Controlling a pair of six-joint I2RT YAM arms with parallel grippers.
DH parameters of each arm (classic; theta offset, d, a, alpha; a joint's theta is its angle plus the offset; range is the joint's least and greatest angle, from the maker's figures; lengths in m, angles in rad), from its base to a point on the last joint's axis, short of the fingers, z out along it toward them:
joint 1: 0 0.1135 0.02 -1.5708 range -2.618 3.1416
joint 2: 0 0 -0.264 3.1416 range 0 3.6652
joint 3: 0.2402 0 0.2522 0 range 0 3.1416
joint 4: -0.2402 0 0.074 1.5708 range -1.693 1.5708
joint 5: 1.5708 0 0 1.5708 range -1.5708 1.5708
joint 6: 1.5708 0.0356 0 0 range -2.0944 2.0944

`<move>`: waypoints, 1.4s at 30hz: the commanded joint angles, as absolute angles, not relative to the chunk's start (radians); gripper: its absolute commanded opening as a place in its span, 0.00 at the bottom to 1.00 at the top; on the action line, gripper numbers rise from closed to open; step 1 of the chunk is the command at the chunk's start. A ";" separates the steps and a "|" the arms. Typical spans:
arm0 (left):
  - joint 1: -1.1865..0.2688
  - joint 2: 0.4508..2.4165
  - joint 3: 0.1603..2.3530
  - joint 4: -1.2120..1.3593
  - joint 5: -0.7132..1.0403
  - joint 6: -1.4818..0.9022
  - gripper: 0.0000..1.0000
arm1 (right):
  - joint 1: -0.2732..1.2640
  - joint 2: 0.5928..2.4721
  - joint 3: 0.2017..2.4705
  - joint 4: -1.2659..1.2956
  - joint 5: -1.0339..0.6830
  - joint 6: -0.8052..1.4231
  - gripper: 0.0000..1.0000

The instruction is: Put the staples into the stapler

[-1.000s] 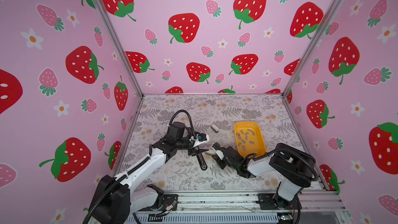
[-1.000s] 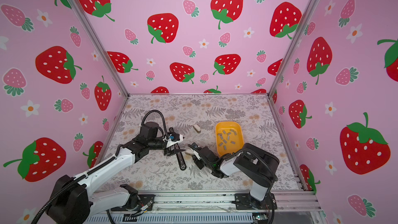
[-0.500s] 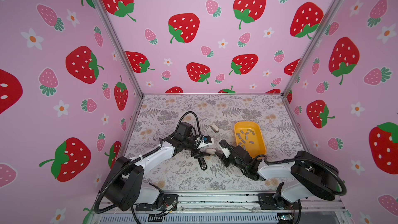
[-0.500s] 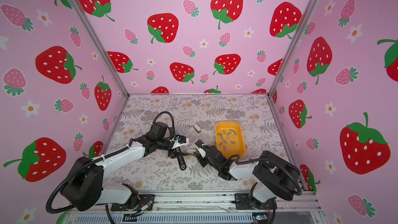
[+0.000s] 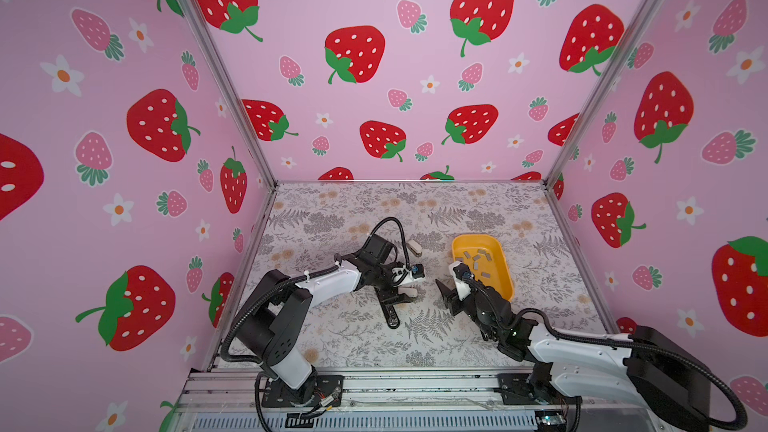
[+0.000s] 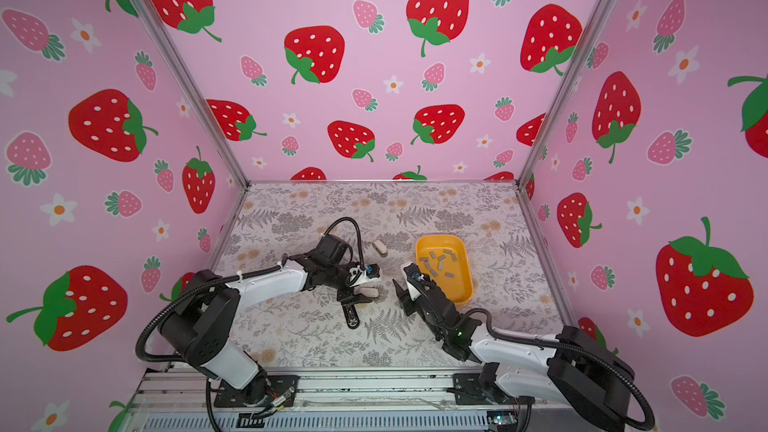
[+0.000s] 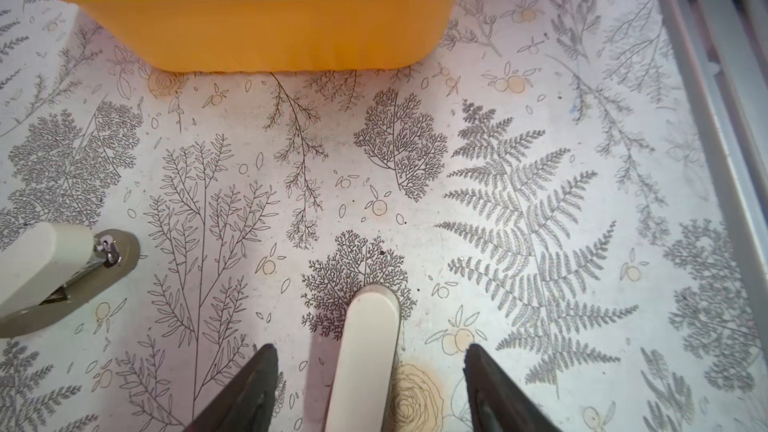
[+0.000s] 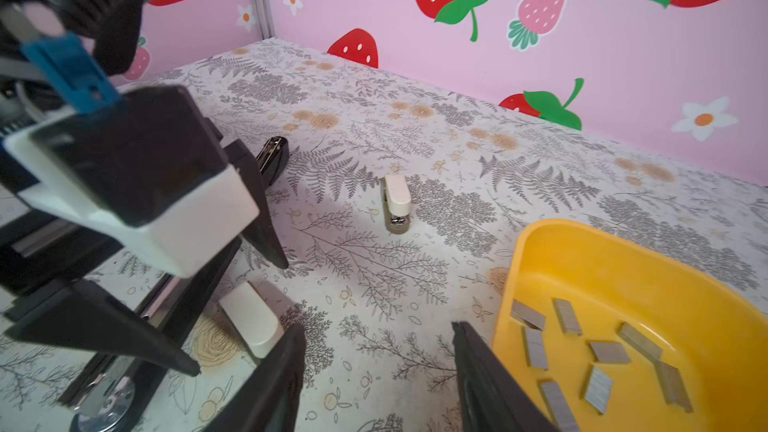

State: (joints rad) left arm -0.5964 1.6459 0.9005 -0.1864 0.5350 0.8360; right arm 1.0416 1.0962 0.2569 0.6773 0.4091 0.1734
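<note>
Several grey staples [image 8: 598, 351] lie loose in a yellow tray [image 5: 500, 274] at mid right, also visible as staples [image 6: 440, 261]. My left gripper [image 7: 370, 357] is open, its jaws on either side of a cream stapler arm [image 7: 365, 347] with gaps on both sides. In both top views, a black stapler base [image 5: 390, 313] with a bare metal rail [image 8: 112, 384] runs from under that gripper [image 5: 401, 290] toward the front. My right gripper [image 8: 378, 342] is open and empty, low over the table between the cream arm [image 8: 253, 322] and the tray; it appears in a top view as well [image 6: 401, 280].
A small cream stapler [image 8: 397, 201] stands behind the grippers, also visible in a top view [image 5: 414, 248]. A black stapler end [image 8: 274, 155] shows behind my left gripper's finger. The metal frame rail [image 7: 715, 126] borders the table's front edge. Pink strawberry walls enclose the other three sides.
My right gripper has drawn back to the right, away from the cream stapler arm toward the tray, and opened wider. My left gripper has opened a little and stays over the stapler.
</note>
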 commanded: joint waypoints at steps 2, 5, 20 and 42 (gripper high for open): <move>-0.630 1.700 0.987 -0.251 0.488 0.868 0.72 | 1.026 1.023 0.212 0.630 0.469 0.193 0.61; -0.640 1.732 1.014 -0.274 0.469 0.876 0.69 | 1.020 0.988 0.203 0.607 0.469 0.198 0.62; -0.672 1.792 1.064 -0.346 0.448 0.954 0.42 | 1.017 0.987 0.197 0.603 0.464 0.202 0.63; -0.663 1.263 0.685 0.077 0.508 0.643 0.00 | 1.135 1.011 0.314 0.585 0.371 0.322 0.63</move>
State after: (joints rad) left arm -0.6632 1.2831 0.7261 -0.0368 0.4774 0.7101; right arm 1.1000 1.0088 0.2745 0.5663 0.4057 0.2909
